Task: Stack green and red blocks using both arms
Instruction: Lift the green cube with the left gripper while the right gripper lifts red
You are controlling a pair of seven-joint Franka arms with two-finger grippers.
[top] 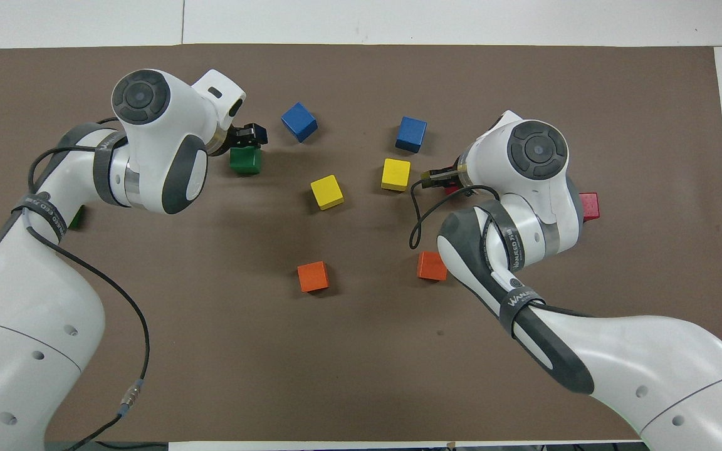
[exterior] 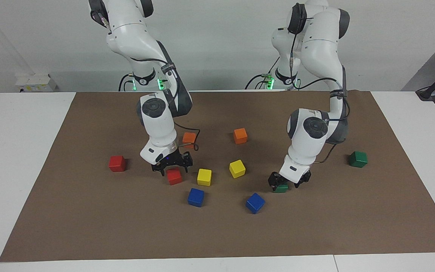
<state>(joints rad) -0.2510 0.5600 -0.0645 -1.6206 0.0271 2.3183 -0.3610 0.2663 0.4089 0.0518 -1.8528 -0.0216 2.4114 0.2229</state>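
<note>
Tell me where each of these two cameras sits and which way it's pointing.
Facing view: high across the table, facing the robots; both arms show, left hand at a green block, right hand at a red block.
Overhead view: above the robots' end, looking steeply down and forward; arms enter from the bottom.
Shared: brown mat, the yellow, blue and orange blocks, half a turn apart.

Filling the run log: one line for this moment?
left gripper: down at dark green cube | right gripper: low over bright red cube | nothing stacked
</note>
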